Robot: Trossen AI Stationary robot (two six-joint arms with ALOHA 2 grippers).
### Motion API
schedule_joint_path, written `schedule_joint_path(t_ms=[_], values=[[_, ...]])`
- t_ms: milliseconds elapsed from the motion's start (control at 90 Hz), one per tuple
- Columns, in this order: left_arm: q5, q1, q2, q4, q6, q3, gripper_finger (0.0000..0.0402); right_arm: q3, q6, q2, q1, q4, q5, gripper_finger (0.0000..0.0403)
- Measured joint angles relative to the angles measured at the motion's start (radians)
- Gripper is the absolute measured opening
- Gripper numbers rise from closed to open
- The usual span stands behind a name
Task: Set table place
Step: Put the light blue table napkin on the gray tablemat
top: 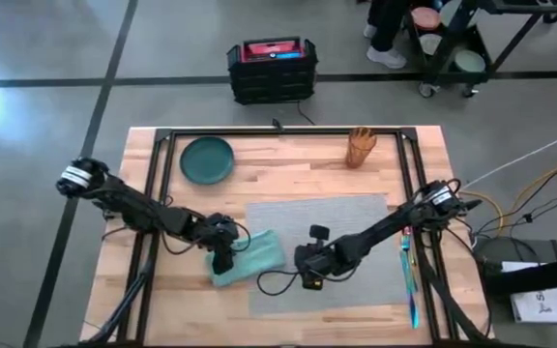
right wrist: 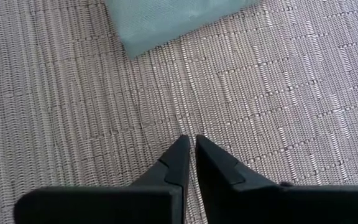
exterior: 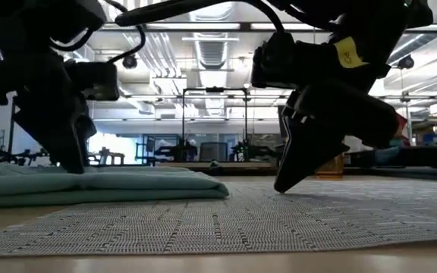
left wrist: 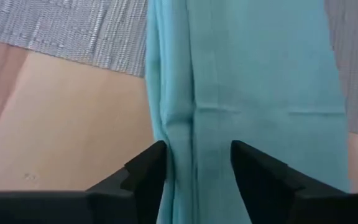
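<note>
- Placemat lies flat in the middle of the table, grey and woven, with the teal napkin overlapping its left edge and hanging partly onto bare wood
- Left gripper sits down over the napkin with its fingers apart, straddling a raised fold; it has not closed, so nothing is held yet. If it closes there, it may catch only the top layer and the folded cloth could open out or drag crooked when lifted
- Right gripper has its fingers nearly together, tips pointing down onto the placemat and gripping nothing. Pressing or sliding from that pose could shove the mat askew or ruck up its weave
- Both grippers work close together near the mat's left half, so a sideways move by either risks bumping the other arm
- Green plate, wooden cup and the cutlery by the right edge lie well apart and unset; a shifted mat would leave them placed off-centre
</note>
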Motion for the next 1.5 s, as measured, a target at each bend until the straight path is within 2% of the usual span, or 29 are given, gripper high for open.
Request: schedule_joint_path(t_ms=[122, 411, 567, 1067, 1500], values=[[0.017, 0.003, -0.017, -0.044, 0.025, 0.028, 0.0179, 0.0, 0.0, 0.0, 0.0, -0.001, 0.0, 0.0014], [0.014, 0.05, -0.02, -0.075, 0.122, 0.11, 0.0251, 0.0, -0.004, 0.0, 0.0, -0.001, 0.0, 0.0014], [0.012, 0.083, -0.02, -0.075, 0.172, 0.141, 0.0271, 0.0, -0.005, 0.0, 0.0, -0.001, 0.0, 0.0014], [0.011, 0.114, -0.007, 0.013, 0.226, 0.106, 0.0268, 0.0, -0.005, 0.0, 0.0, -0.001, 0.0, 0.0014], [0.013, 0.142, 0.172, 0.131, 0.35, 0.148, 0.0246, 0.0, -0.001, 0.0, 0.0, 0.0, 0.0, 0.0014]])
